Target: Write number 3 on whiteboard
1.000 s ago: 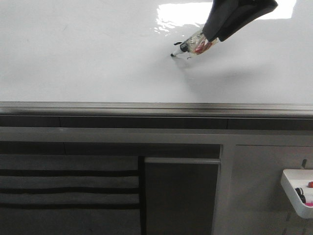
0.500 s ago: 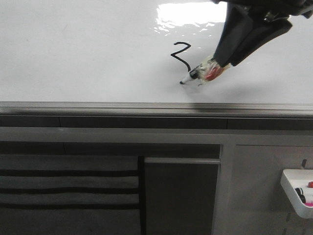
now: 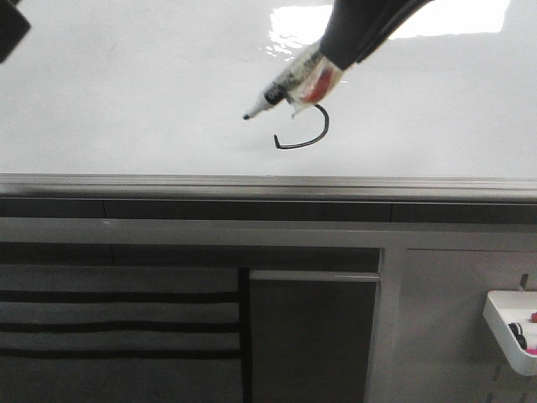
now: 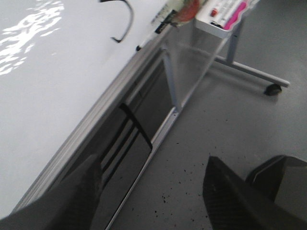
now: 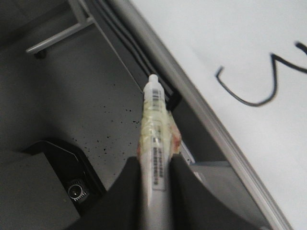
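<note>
The whiteboard [image 3: 126, 101] fills the upper front view. The number 3 [image 3: 309, 137] shows its wide lower curve in thin black line; its top is hidden behind the marker. The digit shows in the right wrist view [image 5: 259, 84], and its curve in the left wrist view [image 4: 125, 24]. My right gripper [image 3: 331, 52] is shut on a taped marker [image 3: 289, 84], whose black tip points left, above and left of the curve and apart from the line. In the right wrist view the marker [image 5: 156, 129] sits between the fingers of the right gripper [image 5: 156, 177]. My left gripper [image 4: 152, 165] is open and empty, off the board's front edge, with floor behind it.
A grey metal edge rail [image 3: 252, 185] runs along the board's near side, with a dark frame and panels below. A small white tray [image 3: 508, 332] with markers hangs at the lower right. A dark part of my left arm [image 3: 10, 25] shows at the top left.
The 3's lower curve has been drawn. My right gripper has swung up and left, and the marker tip now points left, away from the line's end. A dark arm part appeared top left.
</note>
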Controlling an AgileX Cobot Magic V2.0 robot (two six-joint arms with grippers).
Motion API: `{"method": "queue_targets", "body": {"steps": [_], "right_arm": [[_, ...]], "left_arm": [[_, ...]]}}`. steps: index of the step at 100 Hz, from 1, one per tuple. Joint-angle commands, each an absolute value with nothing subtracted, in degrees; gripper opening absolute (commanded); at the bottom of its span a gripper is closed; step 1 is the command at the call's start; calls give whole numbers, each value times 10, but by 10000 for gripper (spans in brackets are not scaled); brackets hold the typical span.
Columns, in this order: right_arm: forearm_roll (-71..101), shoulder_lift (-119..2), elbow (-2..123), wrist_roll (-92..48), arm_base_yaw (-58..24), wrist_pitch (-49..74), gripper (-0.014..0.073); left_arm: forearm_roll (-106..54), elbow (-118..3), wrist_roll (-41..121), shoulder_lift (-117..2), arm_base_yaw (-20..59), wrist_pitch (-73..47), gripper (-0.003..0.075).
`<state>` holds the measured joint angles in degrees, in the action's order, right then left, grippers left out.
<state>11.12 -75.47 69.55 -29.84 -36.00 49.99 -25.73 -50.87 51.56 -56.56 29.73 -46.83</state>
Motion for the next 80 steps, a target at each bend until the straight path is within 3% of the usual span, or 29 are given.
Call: {"method": "queue_targets", "body": {"steps": [1, 24, 64, 80], "right_arm": [[114, -704, 717, -372, -392, 492, -17], [114, -673, 717, -434, -414, 499, -17], [103, -675, 717, -434, -414, 500, -17], [103, -675, 717, -434, -414, 499, -17]], "left_arm": [[-279, -543, 542, -589, 339, -444, 422], [-279, -615, 571, -676, 405, -424, 422], [-295, -672, 613, -739, 418, -427, 417], [-348, -673, 681, -746, 418, -425, 360]]}}
